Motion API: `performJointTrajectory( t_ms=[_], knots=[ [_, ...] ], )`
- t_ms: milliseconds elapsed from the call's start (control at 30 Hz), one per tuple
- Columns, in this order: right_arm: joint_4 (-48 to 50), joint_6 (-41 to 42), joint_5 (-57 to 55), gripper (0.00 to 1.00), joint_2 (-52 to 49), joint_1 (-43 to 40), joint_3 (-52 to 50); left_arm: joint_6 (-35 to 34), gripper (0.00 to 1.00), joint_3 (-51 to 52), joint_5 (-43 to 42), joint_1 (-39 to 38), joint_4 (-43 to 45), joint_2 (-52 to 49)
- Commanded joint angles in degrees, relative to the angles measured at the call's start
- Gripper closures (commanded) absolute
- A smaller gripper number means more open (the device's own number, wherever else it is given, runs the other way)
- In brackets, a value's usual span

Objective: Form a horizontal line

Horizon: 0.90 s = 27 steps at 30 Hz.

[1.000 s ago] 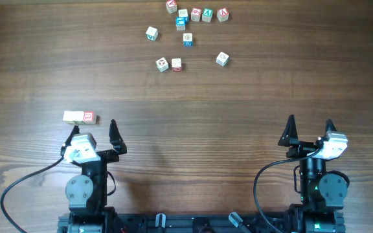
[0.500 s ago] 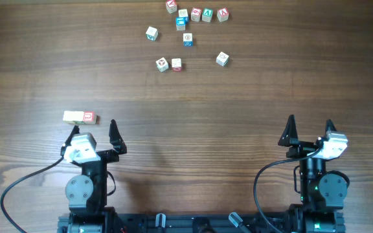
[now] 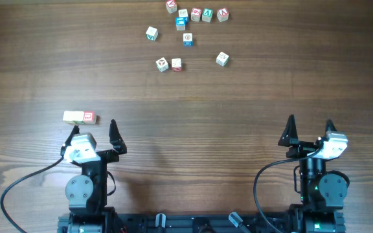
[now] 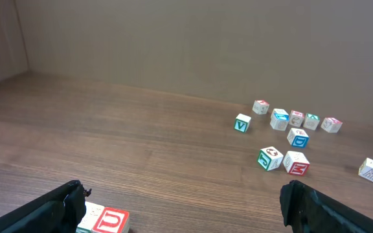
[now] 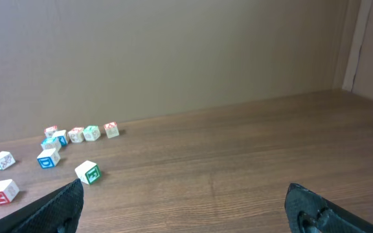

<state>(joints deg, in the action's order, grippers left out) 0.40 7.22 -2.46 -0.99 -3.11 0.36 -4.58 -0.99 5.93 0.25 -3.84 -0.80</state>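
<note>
The horizontal line [image 3: 79, 117] is a short row of pale wooden cubes touching side to side at the left of the table; its right cube has a red-marked face. In the left wrist view the row [image 4: 105, 221] shows a red U, just right of my left finger. My left gripper [image 3: 94, 130] is open and empty, just below and right of the row. My right gripper [image 3: 309, 126] is open and empty at the right of the table, far from all cubes.
Several loose cubes with red, blue and green letters [image 3: 188, 39] lie scattered at the top centre. They also show in the left wrist view [image 4: 283, 158] and the right wrist view [image 5: 88, 172]. Both arm bases stand at the table's front edge.
</note>
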Motion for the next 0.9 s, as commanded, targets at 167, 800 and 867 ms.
performJointTrajectory(
  t_ms=[167,800,867],
  knots=[
    [0.2,-1.1,-0.5,0.00,0.7,-0.3,-0.1,1.1,0.00,0.7,-0.9,-0.4,0.1,0.5],
    [0.2,-1.1,-0.5,0.00,0.7,-0.3,-0.1,1.1,0.00,0.7,-0.9,-0.4,0.1,0.5],
    [0.2,-1.1,-0.5,0.01,0.7,-0.3,-0.1,1.1,0.00,0.7,-0.9,-0.4,0.1,0.5]
  ],
)
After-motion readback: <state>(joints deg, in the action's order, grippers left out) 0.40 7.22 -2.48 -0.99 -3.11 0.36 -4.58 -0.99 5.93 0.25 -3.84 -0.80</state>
